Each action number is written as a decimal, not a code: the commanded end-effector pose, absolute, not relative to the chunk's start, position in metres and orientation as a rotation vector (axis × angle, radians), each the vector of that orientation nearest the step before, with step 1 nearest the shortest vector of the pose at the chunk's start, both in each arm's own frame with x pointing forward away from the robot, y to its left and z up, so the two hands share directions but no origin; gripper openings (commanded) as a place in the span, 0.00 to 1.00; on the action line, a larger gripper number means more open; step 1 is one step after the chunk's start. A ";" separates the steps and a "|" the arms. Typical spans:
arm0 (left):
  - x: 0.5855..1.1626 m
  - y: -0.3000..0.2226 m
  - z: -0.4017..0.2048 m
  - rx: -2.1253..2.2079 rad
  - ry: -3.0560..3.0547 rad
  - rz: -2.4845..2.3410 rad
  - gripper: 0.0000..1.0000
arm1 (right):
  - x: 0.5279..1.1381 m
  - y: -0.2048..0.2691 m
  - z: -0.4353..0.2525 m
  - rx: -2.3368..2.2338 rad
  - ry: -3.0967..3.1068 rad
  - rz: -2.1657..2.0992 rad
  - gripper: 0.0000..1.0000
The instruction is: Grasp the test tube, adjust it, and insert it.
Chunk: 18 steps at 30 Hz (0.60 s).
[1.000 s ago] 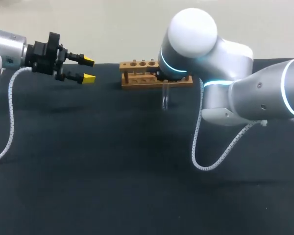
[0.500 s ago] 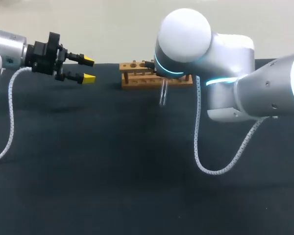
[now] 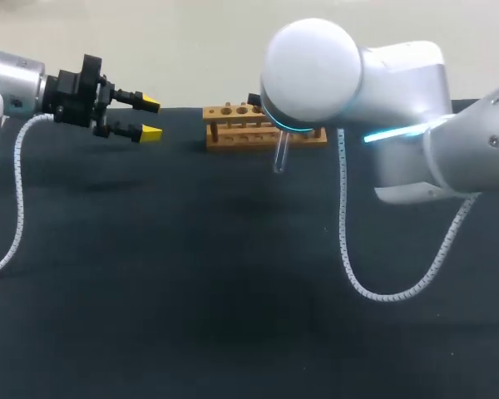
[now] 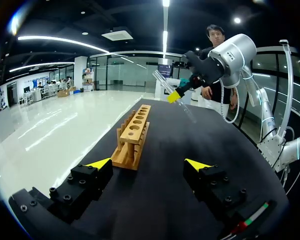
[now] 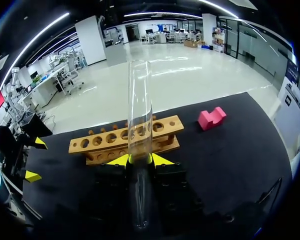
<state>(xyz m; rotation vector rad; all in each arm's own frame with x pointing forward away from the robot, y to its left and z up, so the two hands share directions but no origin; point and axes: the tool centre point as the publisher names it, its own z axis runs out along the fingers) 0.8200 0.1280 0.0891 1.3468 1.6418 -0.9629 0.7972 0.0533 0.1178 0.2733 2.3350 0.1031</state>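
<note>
At the far side of the black table (image 3: 183, 283), you will find the wooden rack (image 3: 233, 125) standing with its row of holes facing up. Your right gripper (image 5: 139, 160) is pinching the glass test tube (image 5: 139, 125) between its two yellow tips, one on each side of the glass. From the head view, the tube hangs below the right wrist, close to upright, with its rounded end clear of the table and just on the near side of the rack. It sits in none of the holes. From the left wrist view, the tube appears tilted in the air near the rack's far end. Your left gripper (image 3: 150, 118) is held above the table's left part, well apart from the rack, with its fingers spread and nothing between them. Note also a pink block (image 5: 211, 118) lying on the table beside the rack.
</note>
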 end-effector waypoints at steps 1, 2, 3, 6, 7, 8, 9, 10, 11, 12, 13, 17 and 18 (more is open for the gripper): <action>0.820 0.129 0.088 1.348 1.637 -0.964 1.00 | 0.792 0.050 0.120 0.274 2.300 0.105 0.00; 0.820 0.129 0.088 1.348 1.637 -0.964 1.00 | 0.791 0.050 0.121 0.275 2.299 0.104 0.00; 0.820 0.129 0.088 1.348 1.637 -0.964 1.00 | 0.791 0.050 0.122 0.276 2.298 0.104 0.00; 0.820 0.129 0.088 1.348 1.637 -0.964 1.00 | 0.790 0.048 0.124 0.278 2.298 0.102 0.00; 0.820 0.129 0.088 1.348 1.637 -0.964 1.00 | 0.790 0.048 0.125 0.280 2.298 0.102 0.00; 0.820 0.129 0.088 1.348 1.637 -0.964 1.00 | 0.789 0.048 0.126 0.281 2.298 0.103 0.00; 0.820 0.129 0.088 1.348 1.637 -0.964 1.00 | 0.789 0.048 0.127 0.284 2.298 0.106 0.00; 0.820 0.129 0.088 1.348 1.637 -0.964 1.00 | 0.788 0.048 0.128 0.286 2.304 0.119 0.00; 0.820 0.129 0.088 1.348 1.637 -0.964 1.00 | 0.788 0.048 0.129 0.291 2.307 0.129 0.00; 0.820 0.129 0.088 1.348 1.637 -0.964 1.00 | 0.787 0.049 0.131 0.303 2.309 0.154 0.00; 0.820 0.129 0.088 1.348 1.637 -0.964 1.00 | 0.787 0.049 0.131 0.303 2.309 0.154 0.00; 0.820 0.129 0.088 1.348 1.637 -0.964 1.00 | 0.787 0.049 0.131 0.303 2.309 0.154 0.00; 0.820 0.129 0.088 1.348 1.637 -0.964 1.00 | 0.787 0.049 0.131 0.303 2.309 0.154 0.00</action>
